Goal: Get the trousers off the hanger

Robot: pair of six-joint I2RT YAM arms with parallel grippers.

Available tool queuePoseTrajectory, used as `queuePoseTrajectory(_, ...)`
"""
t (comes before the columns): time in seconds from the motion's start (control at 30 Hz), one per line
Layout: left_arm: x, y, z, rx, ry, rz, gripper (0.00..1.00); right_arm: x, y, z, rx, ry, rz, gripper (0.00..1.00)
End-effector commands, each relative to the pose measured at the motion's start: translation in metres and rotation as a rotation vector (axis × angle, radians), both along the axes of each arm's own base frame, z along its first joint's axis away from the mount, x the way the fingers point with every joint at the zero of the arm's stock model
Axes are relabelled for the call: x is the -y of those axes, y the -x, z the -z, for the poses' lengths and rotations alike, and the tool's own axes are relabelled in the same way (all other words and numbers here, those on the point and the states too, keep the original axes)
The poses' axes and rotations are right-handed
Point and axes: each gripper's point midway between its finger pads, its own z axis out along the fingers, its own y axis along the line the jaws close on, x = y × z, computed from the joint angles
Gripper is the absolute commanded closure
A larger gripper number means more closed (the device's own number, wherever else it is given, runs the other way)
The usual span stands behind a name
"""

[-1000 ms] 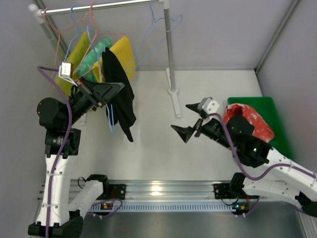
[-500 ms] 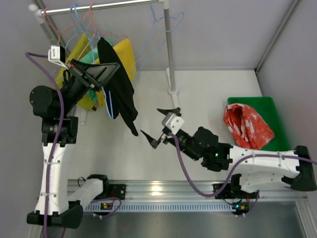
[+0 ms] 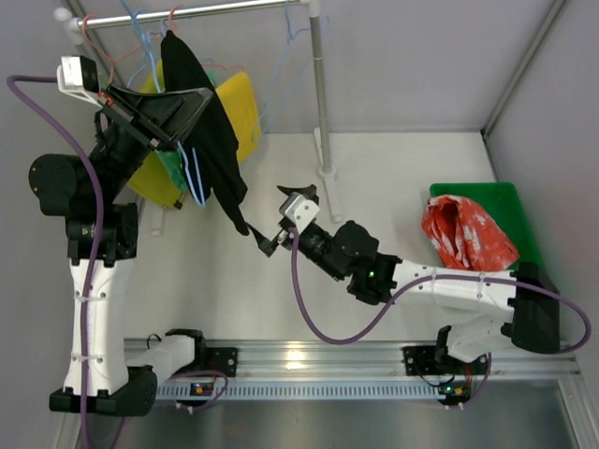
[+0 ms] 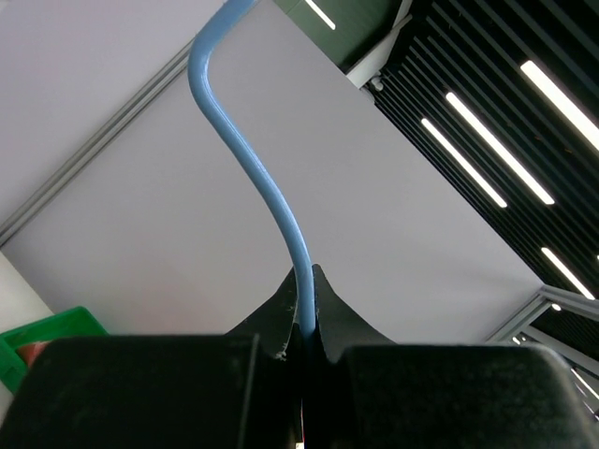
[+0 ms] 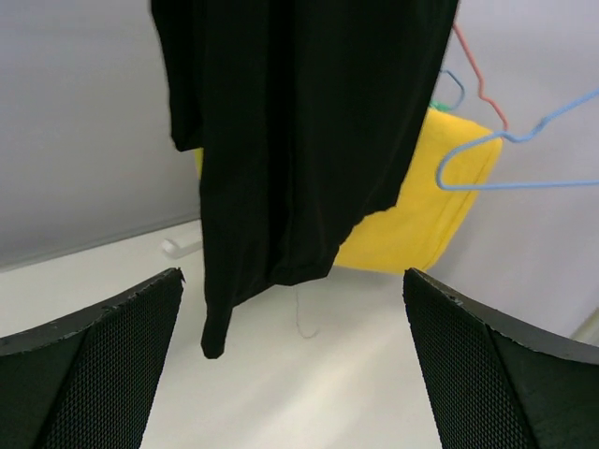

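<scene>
The black trousers [image 3: 211,140] hang over a blue hanger [image 3: 192,176] beside the rack. My left gripper [image 3: 192,101] is shut on the hanger's blue wire [image 4: 253,159], which runs up from between the closed fingertips [image 4: 307,276]. My right gripper [image 3: 281,221] is open and empty, right at the trousers' lower end. In the right wrist view the black trousers [image 5: 290,140] hang just ahead of the wide-open gripper [image 5: 292,276], not touching its fingers [image 5: 103,365]. The red-orange patterned trousers [image 3: 468,229] lie in the green bin [image 3: 515,201].
The rack's rail [image 3: 206,11] and upright pole [image 3: 322,94] stand at the back. Yellow pairs [image 3: 239,103] and a green pair [image 3: 170,166] hang behind the black trousers. Empty blue [image 5: 524,140] and red [image 5: 477,84] hangers hang nearby. Walls close in left and right.
My left arm has raised the hanger with the black trousers up toward the rail. My right arm has reached left from the bin side to the trousers' lower end, staying open.
</scene>
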Motion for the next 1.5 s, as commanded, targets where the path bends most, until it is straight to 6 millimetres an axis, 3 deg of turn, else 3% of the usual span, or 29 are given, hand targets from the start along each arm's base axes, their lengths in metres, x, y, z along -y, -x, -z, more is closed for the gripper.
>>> queuePoseTrajectory(0.0, -0.003, 0.032, -0.036, 0.185, 0.025, -0.006, 1.00, -0.012, 0.024, -0.063, 0.148, -0.171, -0.163, 0.01)
queuePoseTrajectory(0.1, -0.002, 0.030, -0.035, 0.175, 0.027, 0.000, 1.00, -0.025, 0.036, -0.068, 0.208, -0.168, -0.244, 0.00)
queuePoseTrajectory(0.27, 0.000, 0.028, -0.033, 0.151, 0.035, 0.017, 1.00, -0.046, 0.026, -0.061, 0.209, -0.134, -0.230, 0.01)
queuePoseTrajectory(0.33, 0.001, 0.030, -0.033, 0.149, 0.037, 0.024, 1.00, -0.055, 0.019, -0.048, 0.209, -0.106, -0.215, 0.01)
queuePoseTrajectory(0.53, 0.006, 0.035, -0.027, 0.131, 0.042, 0.060, 1.00, -0.070, -0.017, -0.037, 0.179, -0.111, -0.099, 0.00)
queuePoseTrajectory(0.7, 0.014, 0.038, -0.019, 0.096, 0.045, 0.110, 1.00, -0.062, -0.053, -0.046, 0.164, -0.164, 0.039, 0.01)
queuePoseTrajectory(0.93, 0.023, 0.031, 0.000, 0.018, 0.051, 0.161, 1.00, -0.057, -0.067, -0.045, 0.199, -0.170, 0.124, 0.00)
queuePoseTrajectory(1.17, 0.028, 0.033, 0.003, 0.004, 0.053, 0.193, 1.00, -0.046, -0.078, -0.010, 0.207, -0.070, 0.199, 0.01)
queuePoseTrajectory(1.33, 0.028, 0.040, -0.007, 0.016, 0.053, 0.201, 1.00, -0.028, -0.101, 0.012, 0.199, -0.016, 0.248, 0.01)
queuePoseTrajectory(1.47, 0.028, 0.044, -0.011, 0.021, 0.049, 0.203, 1.00, -0.008, -0.118, 0.011, 0.188, -0.014, 0.284, 0.07)
